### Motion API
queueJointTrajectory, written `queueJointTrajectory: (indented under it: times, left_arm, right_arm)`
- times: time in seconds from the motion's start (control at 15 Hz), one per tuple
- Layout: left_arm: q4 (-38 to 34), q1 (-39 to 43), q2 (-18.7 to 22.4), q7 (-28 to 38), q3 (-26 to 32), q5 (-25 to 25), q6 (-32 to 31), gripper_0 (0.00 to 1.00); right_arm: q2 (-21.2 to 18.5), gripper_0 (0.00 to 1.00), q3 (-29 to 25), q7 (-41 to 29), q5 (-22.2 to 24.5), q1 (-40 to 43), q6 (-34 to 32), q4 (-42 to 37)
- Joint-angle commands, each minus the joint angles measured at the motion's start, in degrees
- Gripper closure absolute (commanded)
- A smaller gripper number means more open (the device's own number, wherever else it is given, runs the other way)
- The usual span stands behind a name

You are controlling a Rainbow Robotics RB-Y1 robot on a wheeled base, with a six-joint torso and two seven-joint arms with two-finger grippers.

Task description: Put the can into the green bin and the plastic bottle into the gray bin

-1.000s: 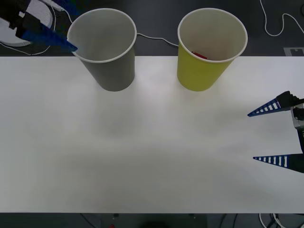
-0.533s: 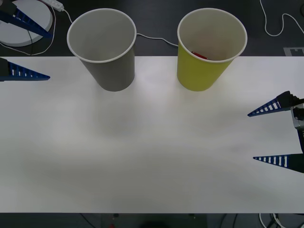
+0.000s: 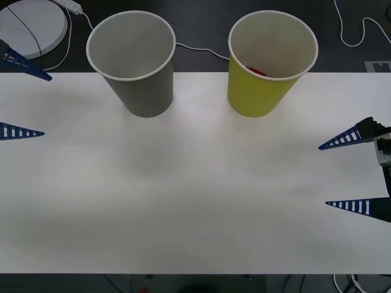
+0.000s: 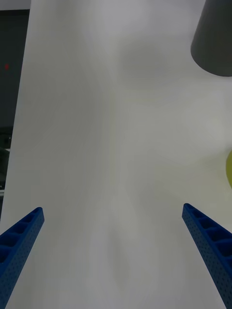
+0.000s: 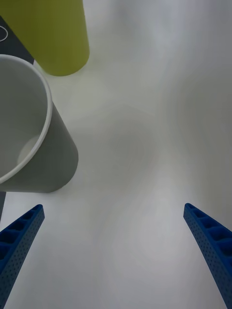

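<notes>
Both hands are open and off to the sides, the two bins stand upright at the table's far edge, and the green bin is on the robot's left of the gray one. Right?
One thing is off: in the front view the green bin stands on the robot's right of the gray bin. The rest holds: the left hand and right hand are open at the sides, and both bins stand upright.
</notes>
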Motion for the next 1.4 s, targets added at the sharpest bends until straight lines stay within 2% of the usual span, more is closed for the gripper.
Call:
queueJointTrajectory:
  times: [0.07, 0.6, 1.13, 1.4]
  left_arm:
    - [0.05, 4.13, -0.79, -5.62, 1.81, 0.61, 0.02, 0.0]
    - [-0.04, 15.9, -7.29, -17.93, 7.69, -1.06, 0.02, 0.0]
    - [-0.04, 17.13, -8.17, -19.86, 7.69, -3.44, 0.02, 0.0]
    - [-0.04, 17.13, -10.63, -19.86, 7.69, -4.84, 0.02, 0.0]
  right_arm:
    - [0.0, 0.0, 0.0, 0.0, 0.0, 0.0, 0.0, 0.0]
    - [0.0, 0.0, 0.0, 0.0, 0.0, 0.0, 0.0, 0.0]
    - [0.0, 0.0, 0.0, 0.0, 0.0, 0.0, 0.0, 0.0]
    - [0.0, 0.0, 0.0, 0.0, 0.0, 0.0, 0.0, 0.0]
